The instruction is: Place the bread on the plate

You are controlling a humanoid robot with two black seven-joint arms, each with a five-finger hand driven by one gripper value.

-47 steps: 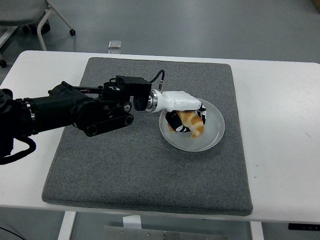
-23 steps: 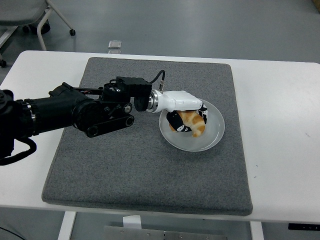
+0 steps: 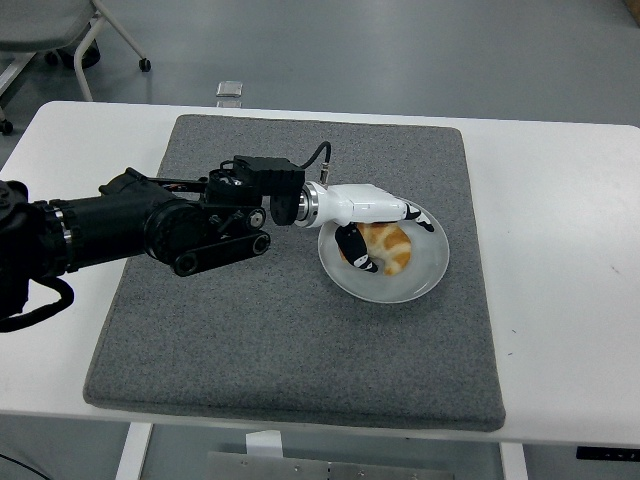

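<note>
- The golden-brown piece of bread lies inside the round white plate, a little left of its middle, and it rests on the bottom of the plate.
- The plate stands on the grey felt mat, in the right half of the mat, and the mat covers the middle of the white surface.
- The left hand, white with black fingertips, comes in from the left on a long black arm and reaches over the left rim of the plate.
- The fingers of this hand are stretched out flat above the far side of the bread, and the thumb points down at the left side of the bread.
- The hand is loosened and does not close around the bread; the thumb is just beside the bread, and I cannot tell if it touches it.
- The bread shows clearly between the thumb and the fingers, with its orange crust toward the near side.
- A black cable makes a loop above the wrist of the left hand.
- Beyond the far edge of the surface, on the grey floor, there is a small grey flat object and the legs of a chair on wheels.
</note>
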